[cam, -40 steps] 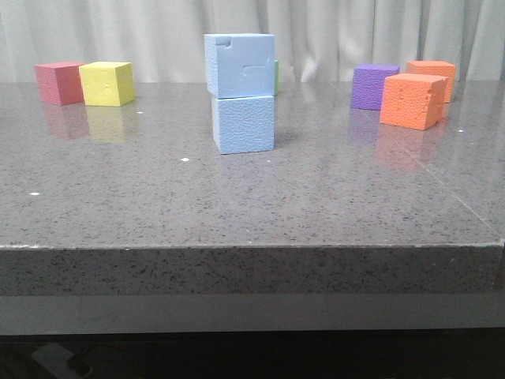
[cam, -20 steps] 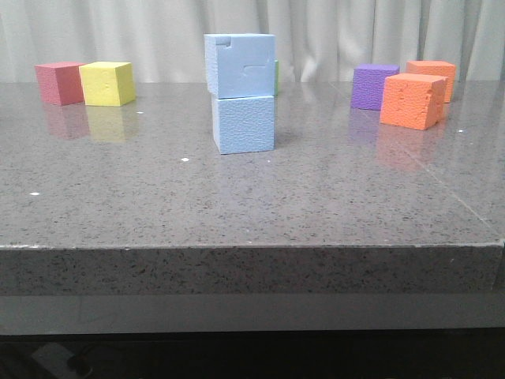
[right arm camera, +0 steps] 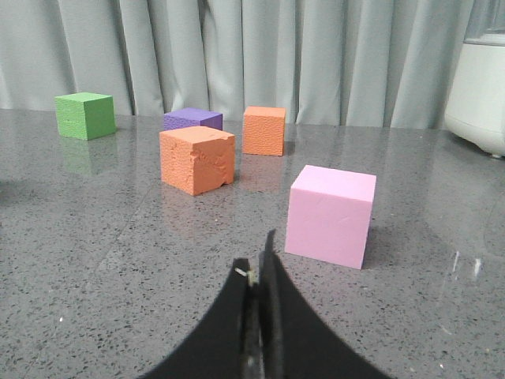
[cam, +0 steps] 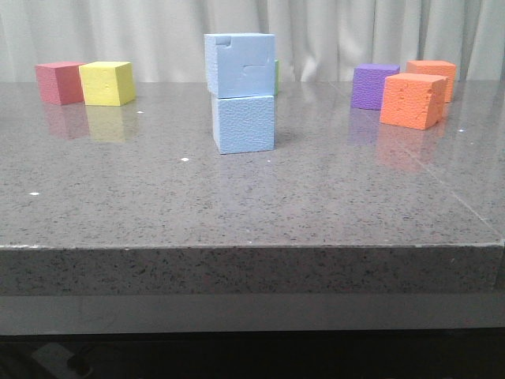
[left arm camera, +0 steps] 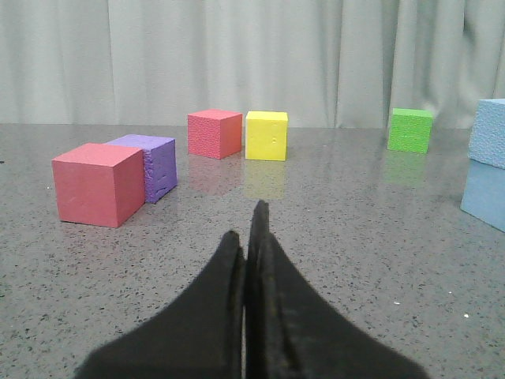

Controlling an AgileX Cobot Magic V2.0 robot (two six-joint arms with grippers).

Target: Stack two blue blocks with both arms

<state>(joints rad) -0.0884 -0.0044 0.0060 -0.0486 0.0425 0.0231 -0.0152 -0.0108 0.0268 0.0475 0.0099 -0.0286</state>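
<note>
Top blue block (cam: 240, 65): sits on the bottom blue block (cam: 243, 123), a bit left of centre in the front view; edges nearly line up, so it looks steady
Stack: stands alone on the table (cam: 252, 197); nothing holds it; the job looks done
Left end effector (left arm camera: 251, 237): fingers pressed together, holding nothing; low in its own view, with the stack at the right edge
Right end effector (right arm camera: 256, 272): closed and empty too; a pink block (right arm camera: 330, 215) sits just past it
Other blocks: well apart at the sides, out of the way

At the bottom centre of each wrist view, the left claw (left arm camera: 251, 237) and right claw (right arm camera: 256, 272) show matte black, tapering, curved fingers.
</note>
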